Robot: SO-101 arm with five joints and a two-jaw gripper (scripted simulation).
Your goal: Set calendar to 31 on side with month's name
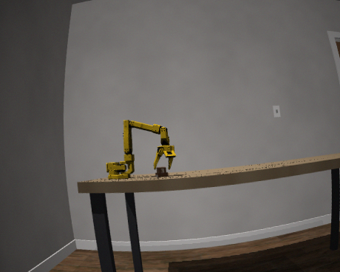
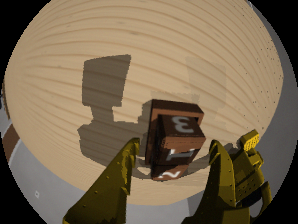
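Far left of the exterior view: yellow arm [image 1: 128, 148] bolted near the table's [image 1: 247, 174] left end, base partly lost against the speckled edge. Just right of it, calendar tray [image 1: 161, 171] reduced to a small dark lump on the tabletop; no digits, no cubes, no month name readable at that distance. Table legs cut off at the lower border; a door frame [image 1: 336, 74] clipped at the right edge, a small wall plate [image 1: 276, 111] beside it.

From the wrist view, much more: dark brown tray [image 2: 154, 137] resting on the pale wood grain, a cube [image 2: 184, 128] in it with a white "3" on its side face. Below that, a second white mark [image 2: 181, 156] (possibly a "1", too squashed by the lens to be sure), and lower still a white squiggle [image 2: 170, 175], unreadable. Second cube not separable from the first. Blocky shadow spread over the wood to the left of the tray. Bottom of the tray visible between the fingers.

Gripper [image 1: 165, 160] hanging above the tray, pointing down, clear air between fingertips and tray in the exterior view. Fingers partly spread, framing the tray's lower end from either side in the wrist view, gripping nothing.
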